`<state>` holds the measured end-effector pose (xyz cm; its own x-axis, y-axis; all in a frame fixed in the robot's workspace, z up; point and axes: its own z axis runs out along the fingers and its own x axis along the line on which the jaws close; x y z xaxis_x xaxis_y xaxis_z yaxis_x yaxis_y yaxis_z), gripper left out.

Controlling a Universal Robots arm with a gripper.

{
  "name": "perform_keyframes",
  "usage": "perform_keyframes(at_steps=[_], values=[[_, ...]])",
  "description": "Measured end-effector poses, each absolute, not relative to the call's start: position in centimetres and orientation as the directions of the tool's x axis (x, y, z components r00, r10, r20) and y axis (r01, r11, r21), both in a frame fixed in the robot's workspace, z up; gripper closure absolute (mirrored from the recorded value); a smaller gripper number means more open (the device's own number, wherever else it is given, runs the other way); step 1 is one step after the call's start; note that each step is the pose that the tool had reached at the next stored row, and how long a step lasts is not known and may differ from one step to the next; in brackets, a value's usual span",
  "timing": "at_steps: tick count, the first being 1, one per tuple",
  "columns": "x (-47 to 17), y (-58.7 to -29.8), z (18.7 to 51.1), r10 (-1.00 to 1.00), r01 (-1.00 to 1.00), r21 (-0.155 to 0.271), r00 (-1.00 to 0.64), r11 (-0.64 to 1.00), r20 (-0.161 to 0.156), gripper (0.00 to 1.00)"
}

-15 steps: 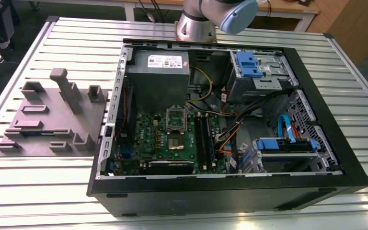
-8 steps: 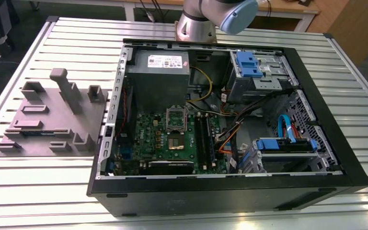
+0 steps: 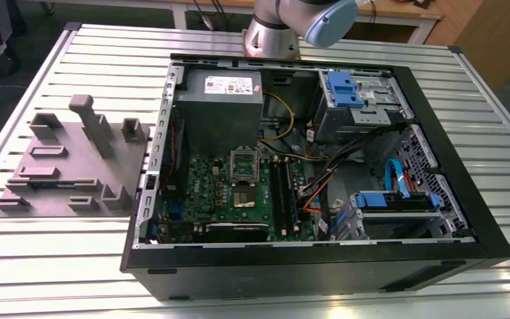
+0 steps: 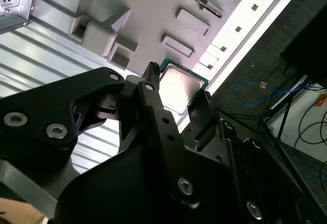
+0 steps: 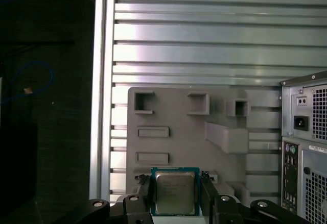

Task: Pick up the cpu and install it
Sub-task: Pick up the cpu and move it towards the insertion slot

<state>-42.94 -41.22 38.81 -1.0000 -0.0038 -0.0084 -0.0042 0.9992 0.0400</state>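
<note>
The cpu (image 5: 174, 193), a flat square chip with a silvery top and a teal rim, sits between my two black fingers in both wrist views. My gripper (image 5: 175, 199) is shut on its two opposite edges. It hangs near the edge of the grey moulded plate (image 5: 173, 132), close to the table's side rail. The second wrist view shows the cpu (image 4: 181, 83) in the gripper (image 4: 178, 87) from above, with the plate (image 4: 153, 9) behind it. In the exterior view the open computer case (image 3: 467, 219) lies on the table, with the green motherboard (image 3: 237, 193) and its empty socket (image 3: 244, 163) facing up.
The grey plate (image 3: 69, 166) with upright blocks lies at the exterior view's left, beside the case. The arm's base (image 3: 277, 30) stands behind the case. Inside are a grey power supply (image 3: 224, 100), blue drive brackets (image 3: 348, 90), cables and memory slots. The slatted table drops off beyond its side rail (image 5: 102, 106).
</note>
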Motion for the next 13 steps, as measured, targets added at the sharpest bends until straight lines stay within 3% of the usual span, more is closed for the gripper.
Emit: perform_keyframes(at_steps=[13], values=[[-42.91, -41.13, 39.56, -0.004, -0.004, 0.038, -1.000, 0.999, -0.008, 0.53]])
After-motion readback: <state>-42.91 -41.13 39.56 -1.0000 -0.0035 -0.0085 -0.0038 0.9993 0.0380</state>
